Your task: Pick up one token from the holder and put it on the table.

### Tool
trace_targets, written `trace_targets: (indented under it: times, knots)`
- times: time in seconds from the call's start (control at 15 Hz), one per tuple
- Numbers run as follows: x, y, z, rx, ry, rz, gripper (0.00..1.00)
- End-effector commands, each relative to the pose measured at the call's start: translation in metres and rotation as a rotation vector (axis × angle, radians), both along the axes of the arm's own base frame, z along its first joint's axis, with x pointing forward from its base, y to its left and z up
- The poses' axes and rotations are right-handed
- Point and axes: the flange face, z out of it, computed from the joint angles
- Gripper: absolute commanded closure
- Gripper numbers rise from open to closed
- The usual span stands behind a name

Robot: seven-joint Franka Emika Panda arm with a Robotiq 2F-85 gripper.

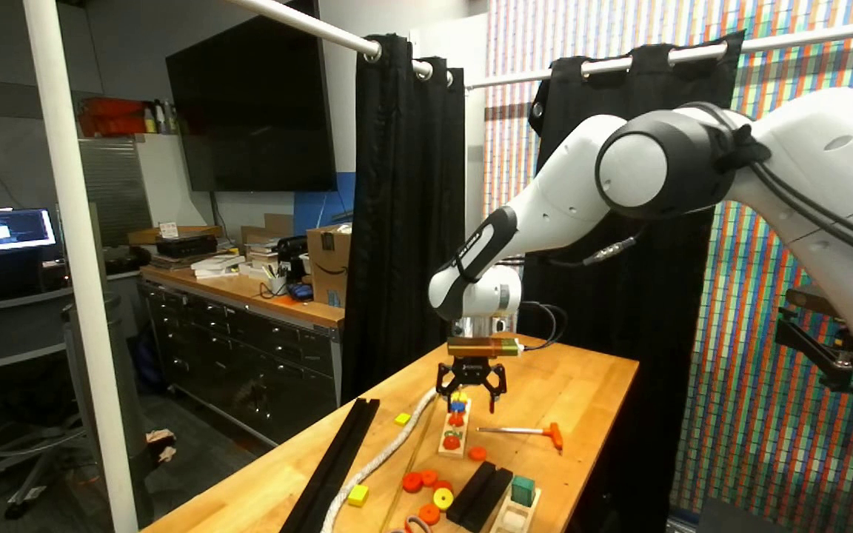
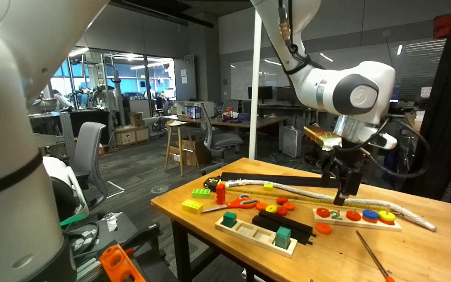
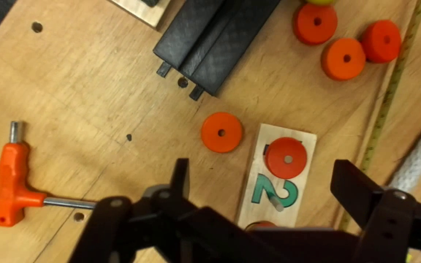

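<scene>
The holder is a narrow pale wooden peg strip on the table, seen in both exterior views (image 1: 450,453) (image 2: 360,225) and the wrist view (image 3: 258,213). A red token disc (image 3: 285,157) (image 2: 323,212) sits on its end peg. The neighbouring peg, at a green 2, is bare. More red, blue (image 2: 370,214) and yellow (image 2: 386,216) discs sit on the other pegs; in the wrist view my gripper mostly hides these. My gripper (image 3: 261,165) (image 1: 471,406) is open and empty above the holder, its fingers apart on either side of it. The table (image 2: 437,250) (image 3: 86,146) is light wood.
A loose orange disc (image 3: 222,132) lies beside the holder's end. Nearby are a black block (image 3: 214,44), several loose discs (image 3: 343,59), an orange T-handle tool (image 3: 13,182), a tape measure strip (image 3: 387,98), white rope (image 2: 307,190) and a wooden tray with green cubes (image 2: 249,234).
</scene>
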Motion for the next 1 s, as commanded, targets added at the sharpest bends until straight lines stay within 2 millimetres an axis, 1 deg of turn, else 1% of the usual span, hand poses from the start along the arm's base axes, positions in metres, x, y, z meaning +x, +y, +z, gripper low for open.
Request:
trace_targets:
  times: [0.0,0.13,0.27,0.4,0.53,0.8,0.93]
  knots:
    - [-0.032,0.024,0.076,0.037,-0.007,0.183,0.0]
    - [-0.049,0.039,0.113,0.079,0.018,0.292,0.0]
    - [-0.072,0.055,0.147,0.129,0.045,0.393,0.0]
    - [-0.098,0.071,0.179,0.173,0.072,0.496,0.0]
    - [-0.128,0.086,0.206,0.214,0.105,0.599,0.0]
    - [-0.197,0.109,0.247,0.254,0.177,0.805,0.0]
    - [-0.234,0.118,0.264,0.252,0.208,0.9,0.0]
